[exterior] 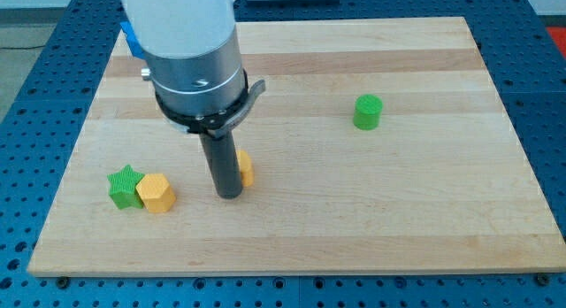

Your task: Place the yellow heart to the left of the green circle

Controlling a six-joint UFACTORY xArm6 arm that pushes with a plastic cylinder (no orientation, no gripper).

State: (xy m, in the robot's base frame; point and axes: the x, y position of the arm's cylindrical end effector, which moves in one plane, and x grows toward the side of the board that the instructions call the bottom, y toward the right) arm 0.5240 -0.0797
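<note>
The yellow heart (246,169) lies left of the board's middle, mostly hidden behind my rod. My tip (229,195) rests on the board just to the heart's left, touching or nearly touching it. The green circle (368,111) stands far off toward the view's upper right, apart from everything else.
A green star (125,185) and a yellow hexagon (156,193) sit touching near the board's lower left. A blue block (131,38) peeks out behind the arm at the upper left. The wooden board (398,219) has edges on all sides, over a blue perforated table.
</note>
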